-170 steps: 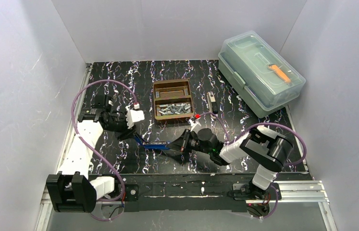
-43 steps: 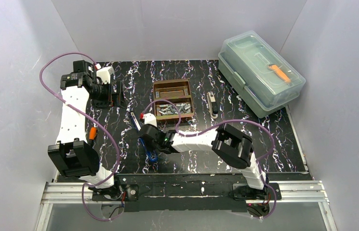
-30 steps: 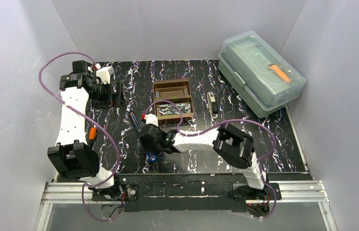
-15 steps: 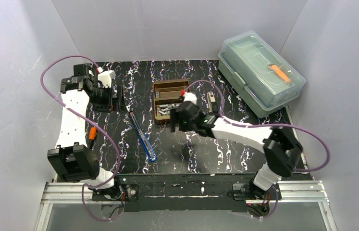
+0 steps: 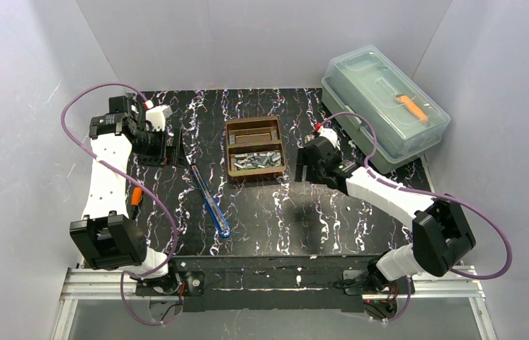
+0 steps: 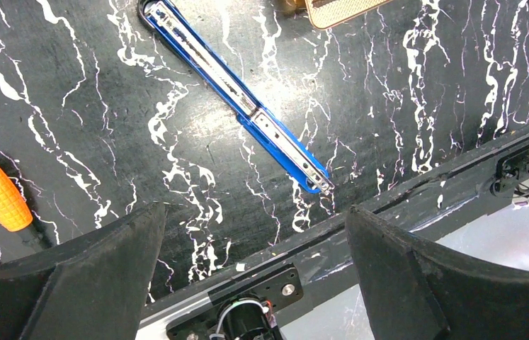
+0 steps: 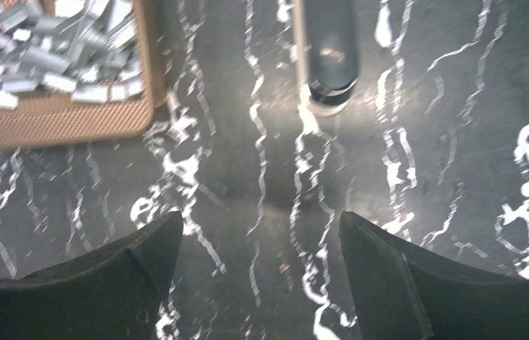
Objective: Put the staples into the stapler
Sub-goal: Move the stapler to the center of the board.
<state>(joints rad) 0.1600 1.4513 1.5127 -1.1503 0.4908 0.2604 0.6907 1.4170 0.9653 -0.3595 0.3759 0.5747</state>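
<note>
**A:** Where are the staples [image 7: 49, 57], and how do they handle?

**B:** Heaped in the near compartment of the brown tray [image 7: 70, 120], beside my right fingers [image 7: 105, 283], which gape wide, empty. Light, stiff, slippery strips, I judge; pinch one across its long sides.

**A:** Obstacles?

**B:** Tray wall, crowding neighbours. The blue stapler [image 5: 209, 200] lies open nearer me; left fingers [image 6: 84, 276], wide and empty, beyond; lidded box [image 5: 385, 106] farthest.

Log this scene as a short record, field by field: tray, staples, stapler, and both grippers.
tray: brown, two compartments
staples: loose pile, tray's near compartment
stapler: blue, opened flat, lying left of tray
left gripper: open, empty
right gripper: open, empty, right of tray
</note>
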